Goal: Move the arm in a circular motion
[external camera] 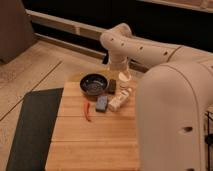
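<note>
Hand (121, 73) of the arm (155, 52) hangs over the far edge of the surface (95, 145); it is part open. Circle smoothly, well above the bowl (93, 83).

arm (150, 52): rises bulky at right, reaches left, bends downward at the elbow
claw (116, 68): below that bend, pointing down
</note>
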Action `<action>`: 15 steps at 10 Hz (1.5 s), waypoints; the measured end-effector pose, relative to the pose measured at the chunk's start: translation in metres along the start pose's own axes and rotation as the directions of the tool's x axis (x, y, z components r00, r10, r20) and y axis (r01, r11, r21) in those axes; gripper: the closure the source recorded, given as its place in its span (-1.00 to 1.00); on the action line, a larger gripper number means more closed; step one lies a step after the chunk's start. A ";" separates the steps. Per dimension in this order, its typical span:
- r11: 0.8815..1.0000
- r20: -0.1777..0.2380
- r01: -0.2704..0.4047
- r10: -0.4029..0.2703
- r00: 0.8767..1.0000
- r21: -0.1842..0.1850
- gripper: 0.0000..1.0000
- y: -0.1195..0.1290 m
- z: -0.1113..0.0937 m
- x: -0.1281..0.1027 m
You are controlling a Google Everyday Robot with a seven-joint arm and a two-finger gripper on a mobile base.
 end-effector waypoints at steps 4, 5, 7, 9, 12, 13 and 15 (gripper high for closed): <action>0.993 -0.045 0.121 -0.121 0.992 -0.016 -0.30 0.061 0.023 -0.049; 0.984 -0.054 0.174 -0.176 0.983 -0.032 -0.30 0.086 0.027 -0.055; 0.960 -0.062 0.269 -0.274 0.960 -0.072 -0.30 0.129 0.025 -0.053; 0.920 -0.065 0.369 -0.380 0.923 -0.134 -0.30 0.174 0.019 -0.038; 0.849 -0.049 0.475 -0.497 0.866 -0.231 -0.30 0.219 -0.003 0.003; 0.834 -0.037 0.491 -0.515 0.856 -0.252 -0.30 0.225 -0.010 0.014; 0.821 -0.019 0.494 -0.520 0.854 -0.284 -0.30 0.224 -0.021 0.047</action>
